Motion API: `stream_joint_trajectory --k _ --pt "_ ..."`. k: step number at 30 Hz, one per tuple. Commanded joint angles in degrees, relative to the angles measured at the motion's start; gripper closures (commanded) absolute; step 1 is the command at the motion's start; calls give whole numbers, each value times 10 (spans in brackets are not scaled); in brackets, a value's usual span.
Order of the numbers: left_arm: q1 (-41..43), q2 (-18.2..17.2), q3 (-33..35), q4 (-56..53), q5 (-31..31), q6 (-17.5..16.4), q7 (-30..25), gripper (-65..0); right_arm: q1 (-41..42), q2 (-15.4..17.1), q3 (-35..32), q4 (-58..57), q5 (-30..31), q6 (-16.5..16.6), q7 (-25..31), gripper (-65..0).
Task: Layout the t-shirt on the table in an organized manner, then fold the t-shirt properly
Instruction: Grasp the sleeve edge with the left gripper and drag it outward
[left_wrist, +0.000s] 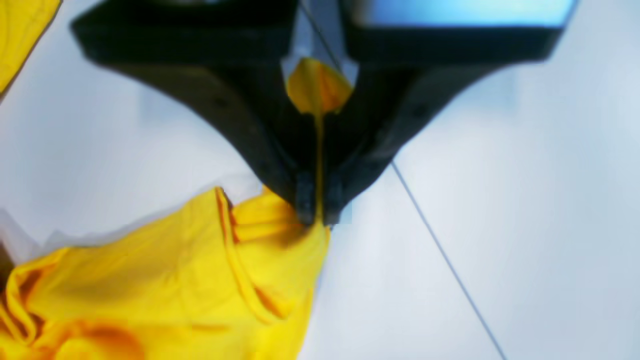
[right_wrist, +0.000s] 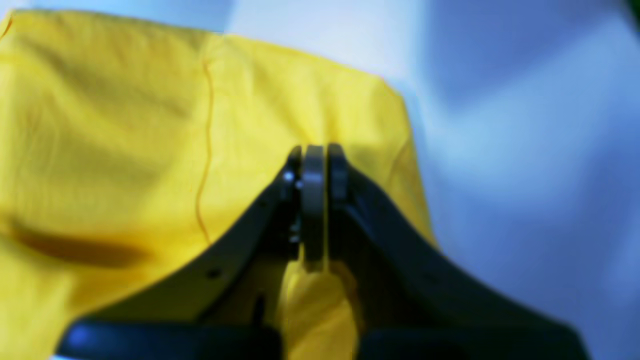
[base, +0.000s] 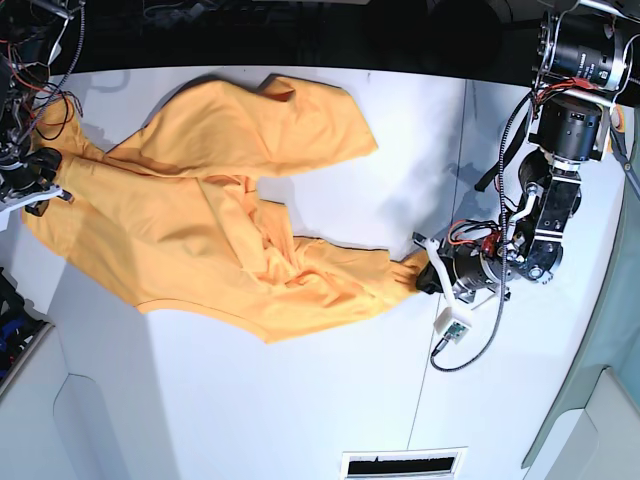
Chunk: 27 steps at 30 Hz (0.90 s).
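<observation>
Only our base view shows the whole t-shirt (base: 220, 230) sprawled and rumpled across the white table (base: 300, 400). Our left gripper (left_wrist: 317, 212) pinches its near corner shut; our right gripper (right_wrist: 314, 155) clamps cloth at the opposite edge. A dark seam (left_wrist: 440, 245) crosses the tabletop.

White matte table (base: 300, 400) w/ thin dark seam (left_wrist: 440, 245). Orange-yellow t-shirt (base: 230, 230) lying rumpled on top, spread from left edge toward center-right, partly bunched mid-cloth.
</observation>
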Motion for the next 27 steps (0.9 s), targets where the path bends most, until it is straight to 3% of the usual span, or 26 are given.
stream_joint_trajectory --k 1,6,15,24,25,27 --pt "-17 -10 -2 17 -5 0 -10 0 7 15 2 7 3 0 11 0" --pt "-39 -19 -2 46 -1 0 -2 0 8 23 3 7 3 0 12 0" --pt "-155 -19 -1 45 -2 5 10 0 6 22 3 7 3 0 11 0" --pt "-218 -4 -1 4 -58 4 6 0 6 21 3 7 35 0 11 0" --pt "-218 2 -1 -8 -67 4 7 -23 6 21 3 7 42 0 10 0" --pt "-213 13 -1 -33 -80 4 7 -181 6 20 3 7 54 0 9 -22"
